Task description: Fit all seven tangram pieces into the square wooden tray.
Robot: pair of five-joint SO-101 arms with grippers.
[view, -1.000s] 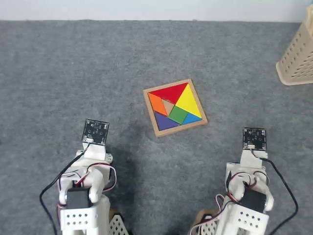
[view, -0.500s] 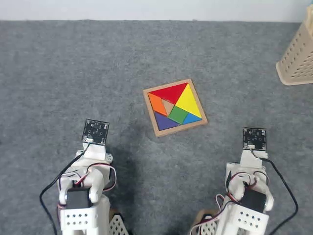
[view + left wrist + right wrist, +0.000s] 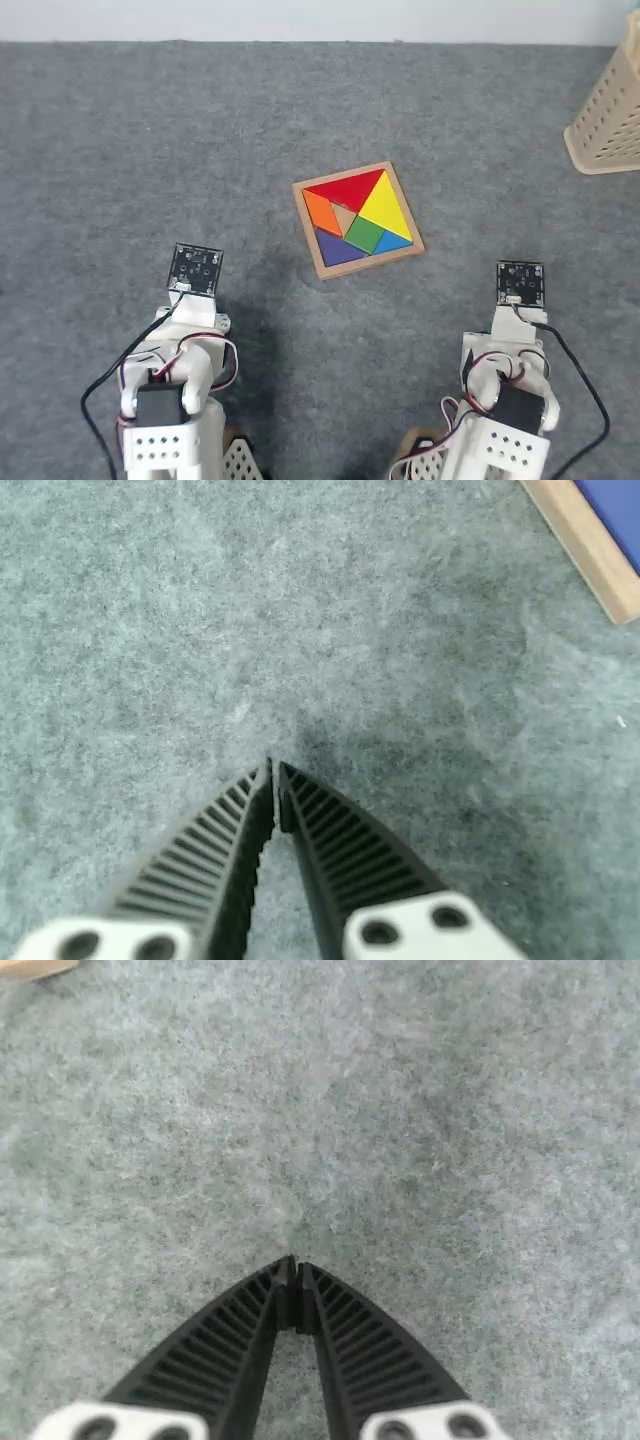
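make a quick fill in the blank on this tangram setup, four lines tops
1. The left gripper and the right gripper both have jaws that are ____.
2. The wooden tray lies on a ____ carpet.
3. The two biggest pieces in the tray are the yellow triangle and the ____ one.
4. The cream basket stands at the far edge on the ____ arm's side.

Missing words: shut; grey; red; right
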